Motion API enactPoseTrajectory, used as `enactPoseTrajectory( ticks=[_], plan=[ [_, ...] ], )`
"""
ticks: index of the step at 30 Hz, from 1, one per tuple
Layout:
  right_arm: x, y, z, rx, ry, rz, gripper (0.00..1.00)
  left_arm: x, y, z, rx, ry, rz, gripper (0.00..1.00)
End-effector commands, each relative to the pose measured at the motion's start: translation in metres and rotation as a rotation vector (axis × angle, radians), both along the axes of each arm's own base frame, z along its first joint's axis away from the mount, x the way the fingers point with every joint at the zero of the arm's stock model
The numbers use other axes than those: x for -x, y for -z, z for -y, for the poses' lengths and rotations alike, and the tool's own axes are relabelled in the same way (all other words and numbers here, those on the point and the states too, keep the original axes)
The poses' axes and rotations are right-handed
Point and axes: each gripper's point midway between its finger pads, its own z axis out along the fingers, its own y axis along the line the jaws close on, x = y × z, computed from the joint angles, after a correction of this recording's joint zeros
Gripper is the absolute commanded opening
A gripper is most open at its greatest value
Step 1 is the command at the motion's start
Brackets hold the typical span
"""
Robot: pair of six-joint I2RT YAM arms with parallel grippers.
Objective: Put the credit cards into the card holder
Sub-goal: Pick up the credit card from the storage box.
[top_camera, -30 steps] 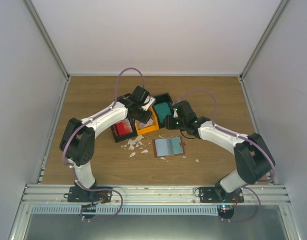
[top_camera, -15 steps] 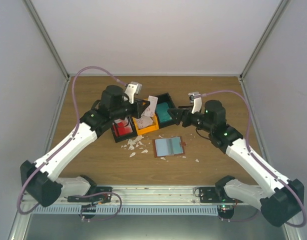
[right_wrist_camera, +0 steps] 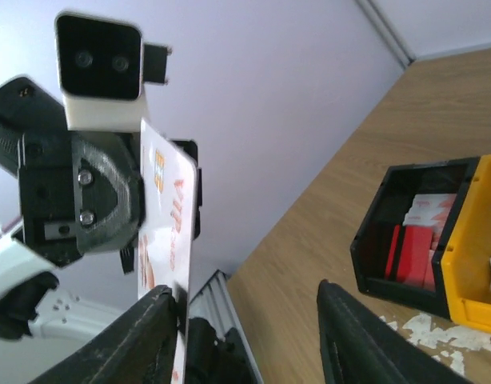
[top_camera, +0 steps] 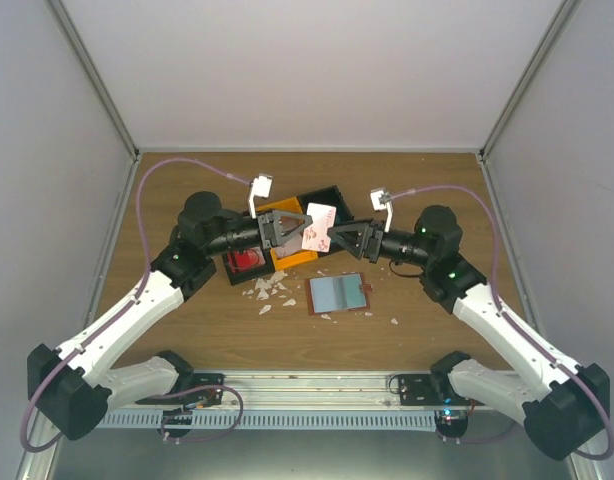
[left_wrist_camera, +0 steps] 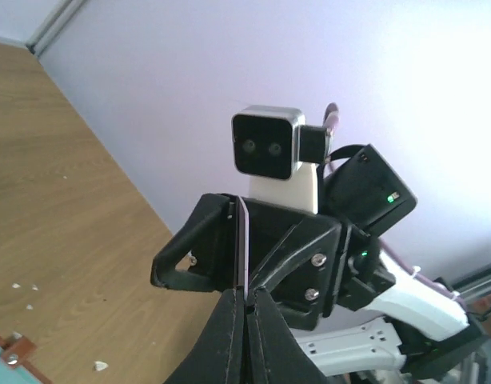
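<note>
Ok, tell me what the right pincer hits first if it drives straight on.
Most likely the white-pink card that the left pincer holds right in front of the open right pincer, though depth is unclear.

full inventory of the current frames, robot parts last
credit card: one, white-pink, in the air between the grippers
red cards: count unclear, red, in the left black bin
card holder: one, reddish-brown, open on the table
black bins: two, black, either side of the orange bin
orange bin: one, orange, behind the card holder
white scraps: several, white, on the table
left gripper: one, black, shut on the credit card
right gripper: one, black, open at the credit card
</note>
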Motion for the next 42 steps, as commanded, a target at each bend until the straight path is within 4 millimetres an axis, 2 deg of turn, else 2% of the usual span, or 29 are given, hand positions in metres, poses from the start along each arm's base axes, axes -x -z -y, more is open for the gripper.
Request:
enactPoseTrajectory(
  ticks=[1,2,5,9,14,18,22,26,27,29,31,33,37,41,42],
  plan=[
    [0.025,-0.009,-0.004,-0.106,-0.129,-0.042,0.43,0.015,-0.023,0.0,0.116,0.053,0.01,0.0],
    [0.029,-0.009,-0.004,-0.119,-0.151,-0.042,0.37,0.014,-0.021,0.0,0.119,0.047,0.005,0.0],
    [0.037,-0.013,-0.004,-0.149,-0.176,-0.031,0.31,0.015,-0.018,0.001,0.127,0.049,-0.006,0.0],
    [0.04,-0.013,-0.005,-0.161,-0.201,-0.036,0.29,0.018,-0.014,0.002,0.134,0.059,-0.019,0.0],
    [0.044,-0.017,-0.008,-0.187,-0.231,-0.033,0.2,0.023,-0.008,0.004,0.128,0.065,-0.027,0.0],
    [0.04,-0.012,-0.009,-0.182,-0.228,-0.065,0.01,0.024,0.0,0.003,0.116,0.057,-0.037,0.0],
    [0.041,-0.008,-0.008,-0.181,-0.218,-0.081,0.0,0.029,0.006,0.003,0.1,0.055,-0.028,0.02],
    [0.042,-0.007,-0.005,-0.178,-0.201,-0.077,0.0,0.03,0.012,0.002,0.08,0.038,-0.021,0.11],
    [0.042,-0.006,-0.005,-0.174,-0.195,-0.076,0.01,0.03,0.012,0.002,0.074,0.036,-0.017,0.19],
    [0.041,0.001,-0.003,-0.147,-0.17,-0.087,0.0,0.024,0.017,-0.002,0.032,-0.005,-0.014,0.44],
    [0.039,0.014,-0.001,-0.098,-0.142,-0.105,0.01,0.018,0.028,-0.008,-0.033,-0.066,-0.011,0.6],
    [0.036,0.037,0.004,-0.019,-0.103,-0.147,0.01,0.012,0.05,-0.018,-0.111,-0.137,-0.019,0.67],
    [0.029,0.109,0.021,0.205,0.004,-0.286,0.01,0.015,0.111,-0.028,-0.227,-0.179,-0.096,0.71],
    [0.023,0.166,0.04,0.33,0.084,-0.392,0.0,0.025,0.163,-0.02,-0.29,-0.146,-0.177,0.71],
    [0.02,0.176,0.046,0.346,0.104,-0.41,0.01,0.025,0.17,-0.016,-0.293,-0.146,-0.175,0.71]
  ],
)
